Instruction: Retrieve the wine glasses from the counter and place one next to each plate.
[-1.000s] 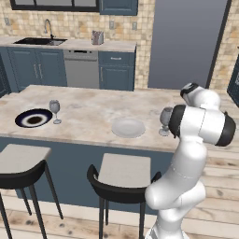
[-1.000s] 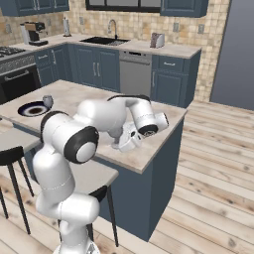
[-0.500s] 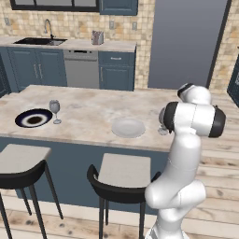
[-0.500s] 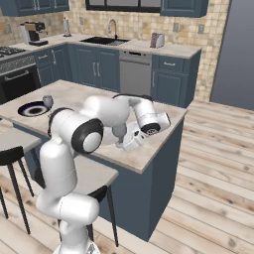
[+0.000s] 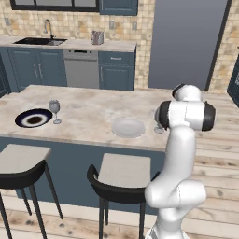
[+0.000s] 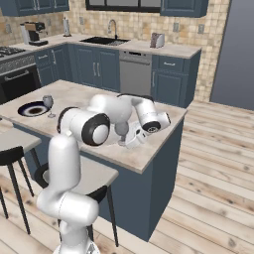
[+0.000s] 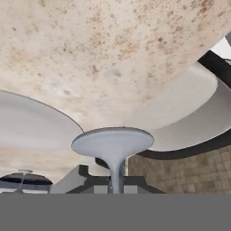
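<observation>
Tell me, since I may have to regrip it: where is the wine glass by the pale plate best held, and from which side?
By the thin stem, side-on from the island's open end, probably. The wine glass stands upright; its bowl is rounded and the pale plate crowds the other side. The gripper is shut about there.

arm: rises from base, elbow bent high, forearm reaching forward and low over the island top | wrist: turned so the hand lies near level | gripper (image 6: 130,138): jaws drawn close on the stem of a wine glass (image 6: 121,130), held just beside the pale plate (image 5: 128,127)
</observation>
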Controlling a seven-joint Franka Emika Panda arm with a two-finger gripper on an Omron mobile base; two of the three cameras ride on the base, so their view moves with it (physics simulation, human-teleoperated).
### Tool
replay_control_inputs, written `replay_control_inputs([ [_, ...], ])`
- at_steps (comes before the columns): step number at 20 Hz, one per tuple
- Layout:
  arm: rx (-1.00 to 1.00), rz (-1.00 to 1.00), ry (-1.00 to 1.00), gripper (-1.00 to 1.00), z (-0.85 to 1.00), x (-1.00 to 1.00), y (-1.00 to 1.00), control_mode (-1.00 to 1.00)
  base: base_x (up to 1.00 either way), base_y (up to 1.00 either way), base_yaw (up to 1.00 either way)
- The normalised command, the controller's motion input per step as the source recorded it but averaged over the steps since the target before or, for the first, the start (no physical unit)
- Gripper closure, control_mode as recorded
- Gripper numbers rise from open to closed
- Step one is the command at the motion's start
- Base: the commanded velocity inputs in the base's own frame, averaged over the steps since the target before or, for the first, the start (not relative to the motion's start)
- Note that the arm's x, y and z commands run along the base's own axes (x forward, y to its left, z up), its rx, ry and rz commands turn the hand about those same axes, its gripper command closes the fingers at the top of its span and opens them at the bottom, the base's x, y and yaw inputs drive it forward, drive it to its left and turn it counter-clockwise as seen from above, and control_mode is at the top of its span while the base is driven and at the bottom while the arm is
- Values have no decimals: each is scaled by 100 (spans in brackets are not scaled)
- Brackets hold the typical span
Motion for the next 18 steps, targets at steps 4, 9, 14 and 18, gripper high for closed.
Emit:
replay_control_inputs([
  [4, 0, 0, 0, 100, -24, 40, 0, -100, 0, 0, 0],
  [9, 0, 0, 0, 100, -23, 38, 0, -100, 0, 0, 0],
  [14, 0, 0, 0, 100, -29, 31, 0, -100, 0, 0, 0],
  [18, 0, 0, 0, 100, -29, 26, 0, -100, 0, 0, 0],
])
